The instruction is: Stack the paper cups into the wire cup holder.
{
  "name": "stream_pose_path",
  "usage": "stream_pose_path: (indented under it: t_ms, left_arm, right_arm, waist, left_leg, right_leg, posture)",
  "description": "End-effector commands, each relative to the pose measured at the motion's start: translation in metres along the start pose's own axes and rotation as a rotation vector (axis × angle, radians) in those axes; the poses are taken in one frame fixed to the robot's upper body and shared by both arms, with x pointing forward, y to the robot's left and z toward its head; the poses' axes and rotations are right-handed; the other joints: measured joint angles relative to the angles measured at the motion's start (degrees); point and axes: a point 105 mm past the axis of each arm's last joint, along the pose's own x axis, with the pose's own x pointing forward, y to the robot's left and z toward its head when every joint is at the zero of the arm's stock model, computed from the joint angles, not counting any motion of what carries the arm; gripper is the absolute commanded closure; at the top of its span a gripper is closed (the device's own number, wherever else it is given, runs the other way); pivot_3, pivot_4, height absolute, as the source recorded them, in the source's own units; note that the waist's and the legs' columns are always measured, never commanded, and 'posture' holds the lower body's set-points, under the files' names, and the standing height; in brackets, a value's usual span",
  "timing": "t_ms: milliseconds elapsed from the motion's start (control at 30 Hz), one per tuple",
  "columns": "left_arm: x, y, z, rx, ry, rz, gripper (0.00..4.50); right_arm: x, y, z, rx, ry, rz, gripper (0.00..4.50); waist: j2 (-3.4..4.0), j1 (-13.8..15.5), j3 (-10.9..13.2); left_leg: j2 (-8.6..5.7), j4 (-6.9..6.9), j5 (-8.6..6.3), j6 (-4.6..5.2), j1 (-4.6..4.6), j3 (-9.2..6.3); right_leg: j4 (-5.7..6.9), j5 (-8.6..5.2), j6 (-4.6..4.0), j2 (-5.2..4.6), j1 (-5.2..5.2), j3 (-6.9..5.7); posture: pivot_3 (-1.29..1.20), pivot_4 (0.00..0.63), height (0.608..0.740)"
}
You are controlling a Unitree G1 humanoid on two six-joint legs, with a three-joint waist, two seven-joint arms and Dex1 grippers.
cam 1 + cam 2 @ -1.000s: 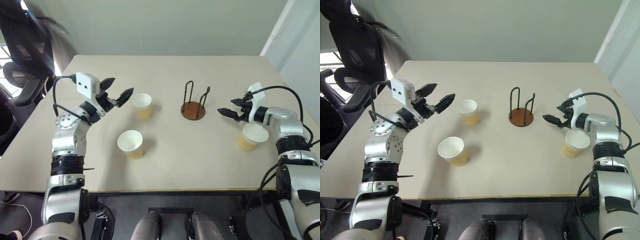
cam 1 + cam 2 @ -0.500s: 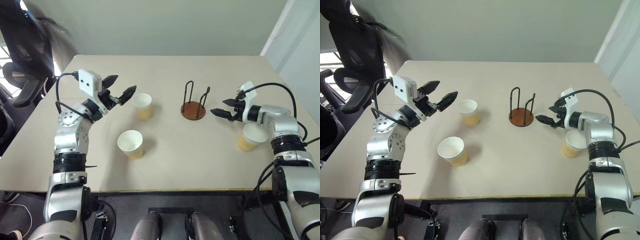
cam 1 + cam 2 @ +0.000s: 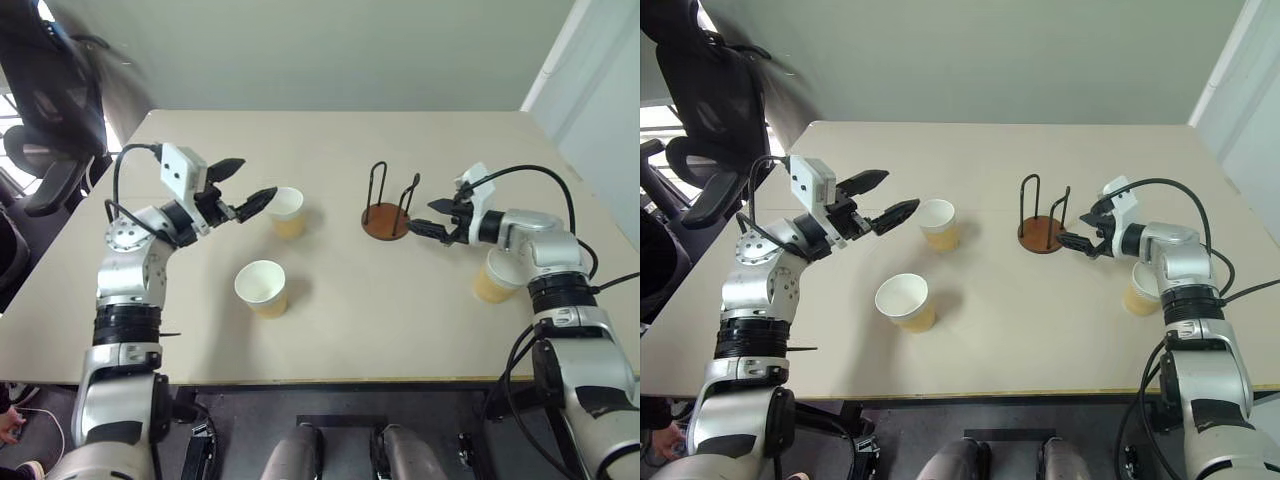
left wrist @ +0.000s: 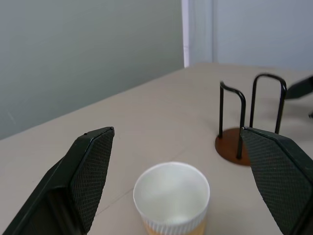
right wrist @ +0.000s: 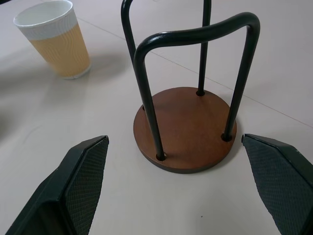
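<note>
Three paper cups stand upright on the beige table (image 3: 340, 330): one far left of centre (image 3: 287, 210), one nearer the front (image 3: 262, 288), one at the right (image 3: 497, 278). The wire cup holder (image 3: 387, 205), a brown disc with black loops, stands empty in the middle. My left gripper (image 3: 255, 180) hovers open just left of the far cup (image 4: 171, 198), whose mouth lies between the fingers (image 4: 88, 171) in the left wrist view. My right gripper (image 3: 425, 218) is open just right of the wire cup holder (image 5: 186, 129), with its fingers (image 5: 279, 181) higher than the base and not touching it.
A black office chair (image 3: 40, 90) stands off the table's far left corner. A white wall panel (image 3: 590, 90) rises beyond the right edge. The right cup sits under my right forearm.
My right gripper has moved left, from beside the right cup up to the wire cup holder. My left gripper stayed in place but swung slightly toward the far cup.
</note>
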Motion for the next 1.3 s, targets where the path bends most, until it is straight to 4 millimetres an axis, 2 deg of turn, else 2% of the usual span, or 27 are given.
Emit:
stream_pose_path:
  t_ms: [33, 300, 533, 867, 1200, 1300]
  left_arm:
    - [-0.003, -0.003, 0.007, 0.037, -0.012, -0.065, 0.05]
    - [-0.006, 0.001, 0.013, -0.031, -0.005, -0.149, 0.05]
    - [-0.004, -0.009, 0.027, -0.091, -0.046, -0.253, 0.05]
    - [-0.007, -0.012, 0.033, -0.097, -0.057, -0.266, 0.05]
    - [-0.010, -0.010, 0.032, -0.089, -0.050, -0.260, 0.05]
    - [-0.010, -0.010, 0.031, -0.088, -0.047, -0.256, 0.00]
  right_arm:
    - [0.001, 0.002, 0.014, -0.029, -0.050, 0.001, 0.00]
    - [0.006, 0.007, 0.012, -0.027, -0.055, 0.004, 0.00]
    - [0.016, 0.012, 0.011, -0.019, -0.065, -0.009, 0.00]
    - [0.034, 0.020, 0.018, -0.019, -0.101, -0.021, 0.00]
    - [0.038, 0.022, 0.021, -0.011, -0.115, -0.020, 0.00]
    - [0.038, 0.021, 0.020, -0.005, -0.114, -0.028, 0.62]
  waist:
    - [0.00, 0.04, 0.00]
    - [0.00, 0.00, 0.00]
    - [0.00, -0.06, 0.00]
    - [0.00, -0.10, 0.00]
    - [0.00, -0.12, 0.00]
    - [0.00, -0.13, 0.00]
  left_leg:
    - [0.00, 0.00, 0.00, 0.00, -0.01, 0.00]
    - [0.00, -0.01, -0.01, -0.01, -0.02, -0.02]
    - [0.00, -0.01, -0.01, -0.01, -0.03, -0.02]
    - [0.00, -0.04, 0.00, 0.00, -0.04, -0.02]
    - [0.00, -0.04, 0.00, 0.00, -0.06, -0.02]
    - [0.00, -0.04, 0.00, -0.01, -0.06, -0.02]
  right_leg:
    - [0.00, 0.00, 0.00, 0.00, 0.00, 0.00]
    - [0.00, 0.00, 0.00, 0.00, -0.03, 0.00]
    - [-0.03, 0.00, 0.00, 0.00, -0.03, 0.01]
    - [-0.03, 0.00, 0.00, 0.01, -0.08, 0.01]
    - [-0.05, 0.00, 0.00, 0.01, -0.08, 0.01]
    - [-0.05, 0.00, 0.00, 0.01, -0.08, 0.01]
  posture:
    - [0.00, 0.150, 0.740]
    - [0.00, 0.150, 0.740]
    - [0.00, 0.150, 0.740]
    - [0.00, 0.150, 0.740]
    - [0.00, 0.150, 0.740]
    - [0.00, 0.150, 0.740]
